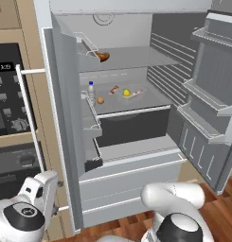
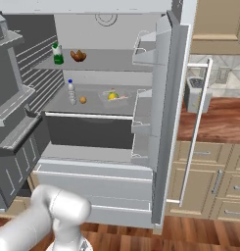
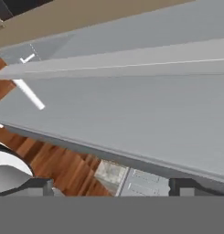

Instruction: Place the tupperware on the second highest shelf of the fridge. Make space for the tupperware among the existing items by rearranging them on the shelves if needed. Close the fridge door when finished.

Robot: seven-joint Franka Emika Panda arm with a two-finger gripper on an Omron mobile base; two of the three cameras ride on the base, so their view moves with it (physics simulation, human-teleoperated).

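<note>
The tupperware [image 1: 130,93] [image 2: 113,97], a shallow translucent tub, is seen resting on the second highest shelf [image 1: 150,97] [image 2: 58,100] of the fridge [image 1: 65,142] [image 2: 163,122], toward the middle of the shelf and set back from its front edge. Inside the tub a yellow lemon-like fruit and red pieces can be made out. The gripper [image 3: 113,189] is well apart from the tub, low outside the fridge; in the hand view its two dark fingertips [image 3: 38,187] are spread wide, with nothing between them, against a grey fridge panel and wood floor.

On the same shelf, toward its left edge, a white bottle [image 1: 91,90] [image 2: 71,91] stands upright, with a small orange item [image 1: 100,100] [image 2: 83,100] just beside it. An orange sausage-like piece [image 1: 113,89] lies between the bottle and the tub. On the shelf above, a green bottle [image 2: 57,53] stands near a brown item [image 1: 102,56] [image 2: 78,55]. Both fridge doors are swung open, their door racks showing.
</note>
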